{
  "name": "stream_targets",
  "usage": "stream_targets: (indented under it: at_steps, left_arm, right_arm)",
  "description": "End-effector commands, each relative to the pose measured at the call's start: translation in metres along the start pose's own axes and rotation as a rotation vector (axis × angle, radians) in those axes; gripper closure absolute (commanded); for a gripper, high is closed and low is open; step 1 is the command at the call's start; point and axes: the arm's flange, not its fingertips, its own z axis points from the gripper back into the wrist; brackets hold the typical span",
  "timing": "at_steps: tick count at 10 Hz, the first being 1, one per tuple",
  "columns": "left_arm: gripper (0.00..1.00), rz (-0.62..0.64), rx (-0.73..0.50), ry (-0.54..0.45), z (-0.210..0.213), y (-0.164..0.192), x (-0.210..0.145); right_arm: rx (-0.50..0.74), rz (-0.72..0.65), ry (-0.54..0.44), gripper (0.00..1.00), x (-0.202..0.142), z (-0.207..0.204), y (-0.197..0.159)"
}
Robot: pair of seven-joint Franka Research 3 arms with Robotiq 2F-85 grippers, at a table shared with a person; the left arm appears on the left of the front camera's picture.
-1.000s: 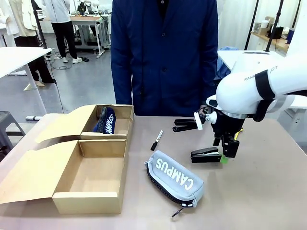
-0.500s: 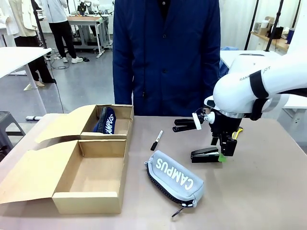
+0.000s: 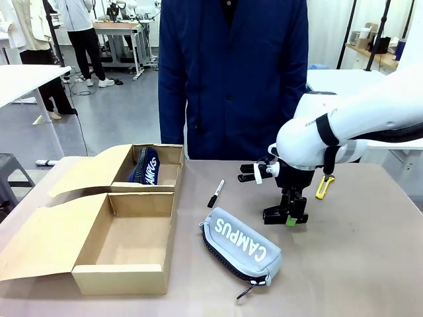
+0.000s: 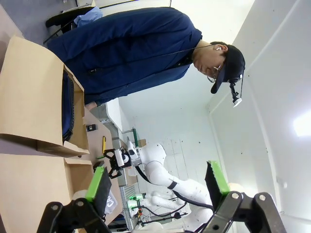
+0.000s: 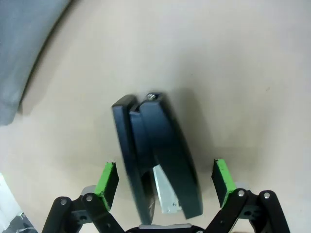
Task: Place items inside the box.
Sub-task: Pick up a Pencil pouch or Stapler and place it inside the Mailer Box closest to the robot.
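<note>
Two pads (image 5: 107, 180) of right gripper (image 5: 164, 180) astride stapler (image 5: 167, 150)

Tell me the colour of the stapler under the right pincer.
Black stapler, clearest in the right wrist view.

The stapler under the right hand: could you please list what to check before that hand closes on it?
1. Right hand open: ok.
2. Stapler lies between the green pads, touching neither: ok.
3. Grey pencil case apart from hand and stapler: ok.
4. Box open, near compartment bare: ok.
5. Left hand open, holding nothing: ok.
6. Pads low enough on the stapler's sides: cannot tell.
</note>
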Motion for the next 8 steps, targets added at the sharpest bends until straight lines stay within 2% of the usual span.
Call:
stream_targets:
  at_steps: [1, 2, 3, 4, 5, 6, 7, 8]
  left_arm:
    - [0.0, -0.024, -0.011, 0.005, 0.0, -0.001, -0.002]
    - [0.0, -0.024, -0.011, 0.005, 0.0, -0.001, -0.002]
    - [0.0, -0.024, -0.011, 0.005, 0.0, -0.001, -0.002]
    - [0.0, -0.024, -0.011, 0.005, 0.0, -0.001, -0.002]
    - [0.0, -0.024, -0.011, 0.005, 0.0, -0.001, -0.002]
    - [0.0, -0.024, -0.011, 0.005, 0.0, -0.001, -0.002]
    - [0.0, -0.024, -0.011, 0.005, 0.0, -0.001, -0.002]
    - [0.0, -0.024, -0.011, 0.005, 0.0, -0.001, -0.002]
  right_arm:
    - [0.002, -0.02, 0.033, 0.0, 0.003, 0.006, -0.005]
    - [0.016, -0.024, 0.035, 0.0, 0.002, 0.006, -0.005]
    - [0.036, -0.028, 0.038, 0.6, -0.001, 0.006, -0.004]
    - [0.037, -0.032, 0.039, 0.6, -0.002, 0.006, -0.003]
    - [0.042, -0.025, 0.029, 1.0, -0.003, 0.006, -0.003]
    - [0.042, -0.029, 0.022, 0.62, -0.004, 0.006, -0.002]
    - [0.039, -0.031, 0.022, 1.0, -0.006, 0.008, 0.0]
    - [0.039, -0.037, 0.021, 1.0, -0.008, 0.01, 0.003]
